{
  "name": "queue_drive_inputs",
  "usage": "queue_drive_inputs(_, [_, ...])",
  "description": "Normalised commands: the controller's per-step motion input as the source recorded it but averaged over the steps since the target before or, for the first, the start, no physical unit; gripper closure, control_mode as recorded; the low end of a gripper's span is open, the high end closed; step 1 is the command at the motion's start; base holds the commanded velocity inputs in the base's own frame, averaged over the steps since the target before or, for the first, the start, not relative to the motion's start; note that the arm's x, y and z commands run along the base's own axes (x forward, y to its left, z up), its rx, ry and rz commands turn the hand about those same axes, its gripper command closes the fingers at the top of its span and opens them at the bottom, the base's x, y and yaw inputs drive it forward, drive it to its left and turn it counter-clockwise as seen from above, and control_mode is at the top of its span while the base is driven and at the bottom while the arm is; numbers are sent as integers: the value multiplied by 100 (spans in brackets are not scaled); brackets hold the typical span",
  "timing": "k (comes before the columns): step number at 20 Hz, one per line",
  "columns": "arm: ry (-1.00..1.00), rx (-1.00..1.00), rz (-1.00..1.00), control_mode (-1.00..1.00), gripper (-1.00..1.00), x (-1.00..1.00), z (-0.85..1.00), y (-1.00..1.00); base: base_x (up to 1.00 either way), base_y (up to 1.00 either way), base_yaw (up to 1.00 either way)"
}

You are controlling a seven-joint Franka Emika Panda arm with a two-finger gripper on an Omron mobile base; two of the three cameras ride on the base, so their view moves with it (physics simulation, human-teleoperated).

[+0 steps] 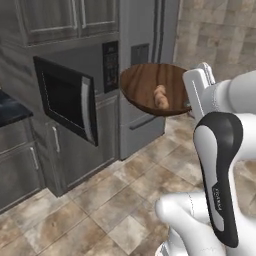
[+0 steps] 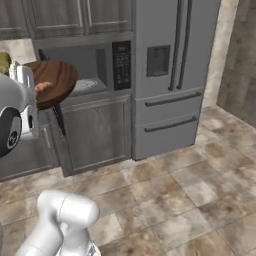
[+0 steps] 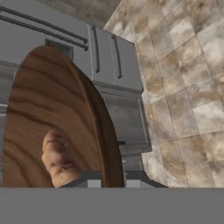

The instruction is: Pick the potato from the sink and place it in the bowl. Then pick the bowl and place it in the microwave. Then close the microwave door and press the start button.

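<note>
The potato (image 1: 160, 96) is already seen lying inside the bowl (image 1: 145, 85) — the first step is judged done. The bowl is carried in the air, tilted, in front of the microwave (image 2: 87, 65), whose door (image 1: 67, 99) stands wide open. The tool (image 3: 113, 178) is clamped on the bowl's rim, one finger on each side of the edge, with the potato resting near the middle of the bowl. Still left, by the look of it — the bowl must be set on the turntable, the door shut, the start button pressed.
</note>
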Motion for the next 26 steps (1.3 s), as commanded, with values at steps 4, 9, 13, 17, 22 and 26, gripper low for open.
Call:
queue_drive_inputs(4, [0,0,0,100,100,0,0,0,3,-41,-31])
queue_drive_inputs(9, [0,0,0,100,100,0,0,0,38,-31,-27])
queue_drive_inputs(13, [0,0,0,100,100,0,0,0,65,-29,-18])
queue_drive_inputs(17, [0,0,0,100,100,0,0,0,95,-37,-6])
queue_drive_inputs(22, [0,0,0,100,100,0,0,0,100,-35,6])
queue_drive_inputs(26, [0,0,0,100,100,0,0,0,97,-18,32])
